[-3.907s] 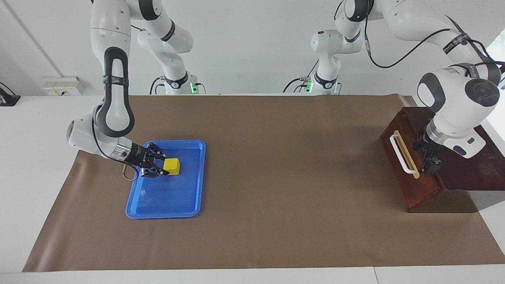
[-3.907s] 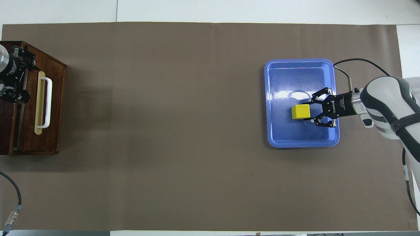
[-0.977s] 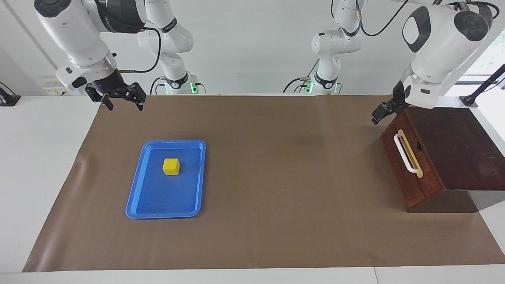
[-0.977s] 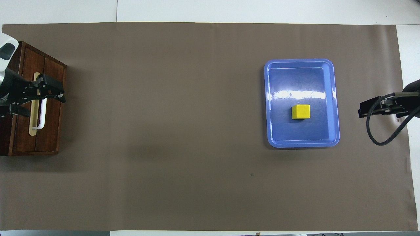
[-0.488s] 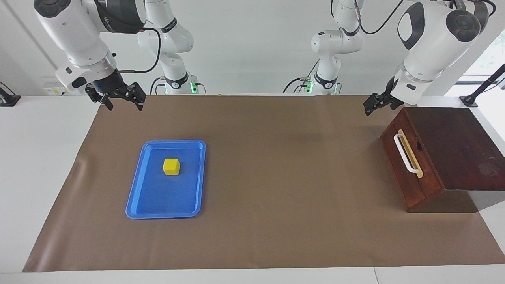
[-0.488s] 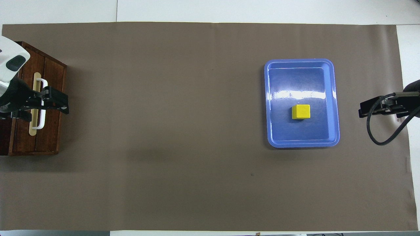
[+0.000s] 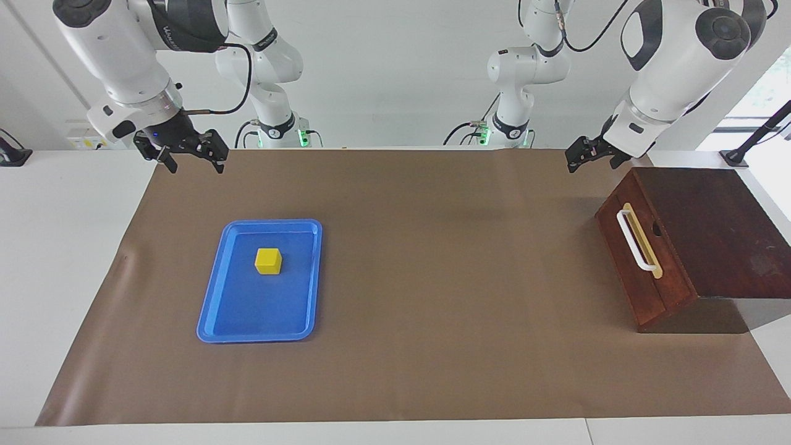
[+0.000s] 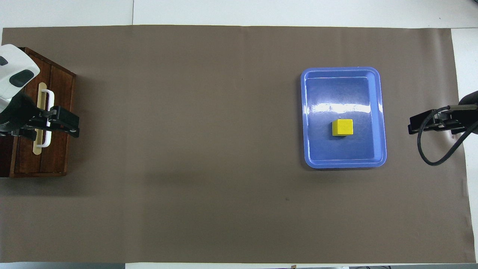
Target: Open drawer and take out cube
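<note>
The dark reddish-brown drawer [image 7: 642, 281] with its white bar handle [image 7: 633, 240] is shut, at the left arm's end of the table; it also shows in the overhead view [image 8: 59, 153]. The yellow cube [image 7: 268, 261] sits in the flat blue tray [image 7: 216, 309], also in the overhead view [image 8: 342, 127]. My left gripper [image 7: 592, 162] is open and empty, raised in the air beside the drawer's front; from overhead it [image 8: 71, 125] covers the handle. My right gripper [image 7: 193, 165] is open and empty, raised over the mat's edge, apart from the tray.
A brown mat [image 7: 432, 309] covers the table. The blue tray [image 8: 379, 112] lies toward the right arm's end. A black cable loop [image 8: 429, 157] hangs from the right gripper [image 8: 414, 126].
Both grippers have lifted away since the earliest frames: the right from the cube in the tray, the left from the drawer. In the last second only the left gripper moved, drifting slowly beside the drawer.
</note>
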